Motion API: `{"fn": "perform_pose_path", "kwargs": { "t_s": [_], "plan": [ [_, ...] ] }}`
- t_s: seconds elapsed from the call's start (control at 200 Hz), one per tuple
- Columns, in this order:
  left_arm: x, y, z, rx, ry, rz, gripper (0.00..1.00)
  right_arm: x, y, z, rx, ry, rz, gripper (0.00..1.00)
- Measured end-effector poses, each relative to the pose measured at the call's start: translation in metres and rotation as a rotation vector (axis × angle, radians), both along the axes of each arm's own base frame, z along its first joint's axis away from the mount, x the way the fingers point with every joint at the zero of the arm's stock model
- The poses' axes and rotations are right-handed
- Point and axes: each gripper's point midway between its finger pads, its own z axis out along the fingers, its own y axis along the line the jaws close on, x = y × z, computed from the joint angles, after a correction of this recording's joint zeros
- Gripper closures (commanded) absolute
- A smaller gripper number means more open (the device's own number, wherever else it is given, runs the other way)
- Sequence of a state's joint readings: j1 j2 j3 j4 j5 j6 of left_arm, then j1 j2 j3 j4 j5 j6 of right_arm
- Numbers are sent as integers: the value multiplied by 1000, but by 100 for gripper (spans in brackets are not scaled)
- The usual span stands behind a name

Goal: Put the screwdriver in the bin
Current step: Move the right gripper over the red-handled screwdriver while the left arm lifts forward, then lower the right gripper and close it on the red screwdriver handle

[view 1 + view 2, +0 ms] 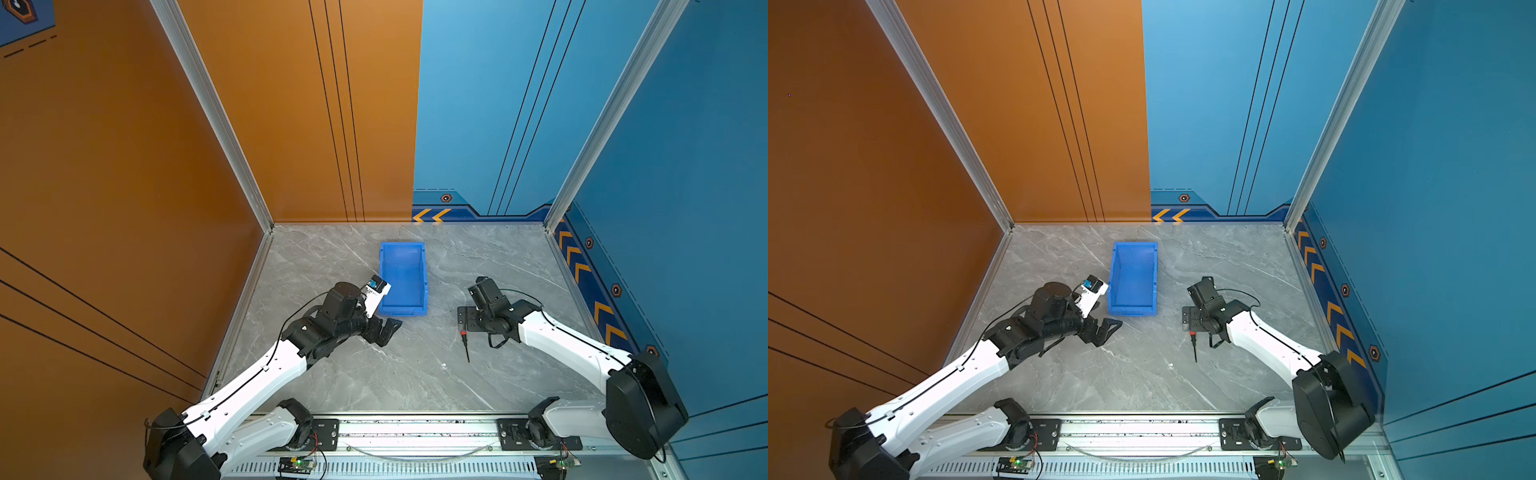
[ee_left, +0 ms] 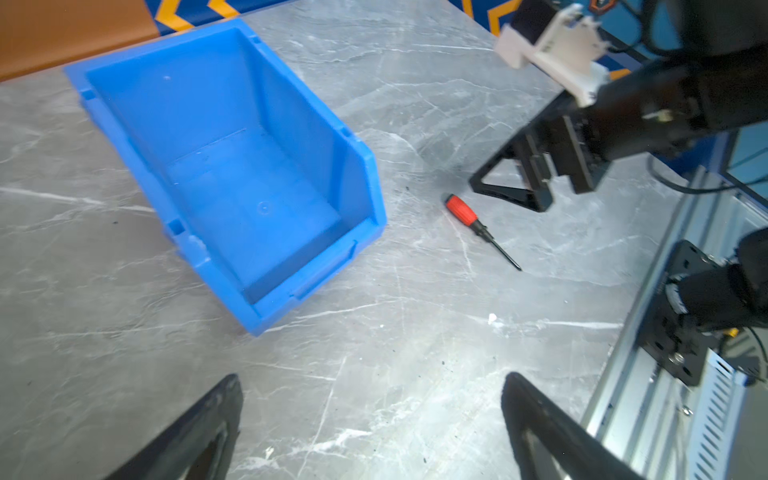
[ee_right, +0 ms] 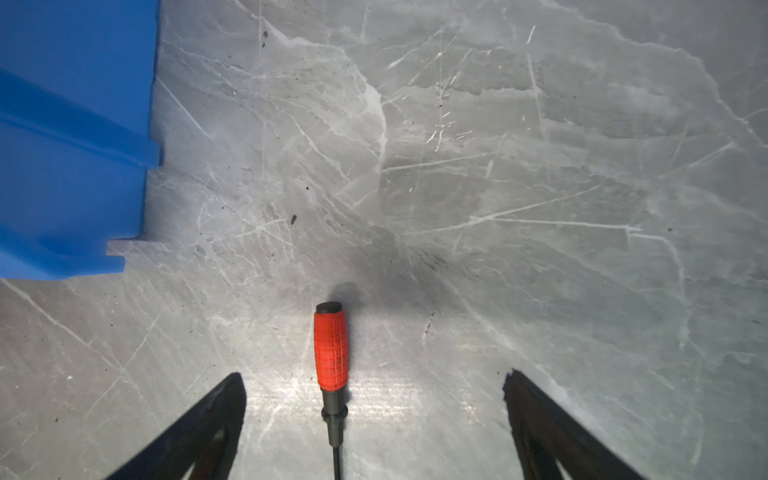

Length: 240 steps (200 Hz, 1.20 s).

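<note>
Red-handled screwdriver (image 3: 331, 351) flat on marble table (image 3: 540, 166), between spread right gripper (image 3: 375, 375) jaws, untouched

Reaching the left arm (image 1: 249, 386) forward and inward, carrying the left gripper (image 1: 390, 332) low and tilted, jaws spread wide on nothing. Bending the right arm (image 1: 573, 349) inward, pointing the right gripper (image 3: 375, 380) steeply down, jaws standing wide apart, clasping nothing.

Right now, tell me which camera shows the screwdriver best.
The left wrist view: the screwdriver shows whole, red handle to black tip. The right wrist view shows the handle large and sharp but cuts off the shaft. In both top views the screwdriver is tiny.
</note>
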<state>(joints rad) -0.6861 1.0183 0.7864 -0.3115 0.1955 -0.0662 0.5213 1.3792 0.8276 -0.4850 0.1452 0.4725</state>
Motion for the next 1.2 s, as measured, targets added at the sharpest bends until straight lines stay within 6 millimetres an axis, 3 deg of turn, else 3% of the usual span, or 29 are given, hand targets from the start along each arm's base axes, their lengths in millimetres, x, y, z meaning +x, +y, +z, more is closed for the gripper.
{"fn": "perform_pose_path", "kwargs": {
  "t_s": [0.24,0.461,0.746,1.201],
  "plan": [
    [-25,-22,-12,24,7,-83,2,3,17,-24,-24,66,38,15],
    [-22,-15,-25,51,2,-31,2,2,21,-39,-36,98,44,37],
    [-19,-6,-22,54,-27,5,2,5,25,-46,-25,101,51,60],
    [-14,-1,-26,65,-36,34,2,4,25,-58,-24,112,49,72]
  ]
}}
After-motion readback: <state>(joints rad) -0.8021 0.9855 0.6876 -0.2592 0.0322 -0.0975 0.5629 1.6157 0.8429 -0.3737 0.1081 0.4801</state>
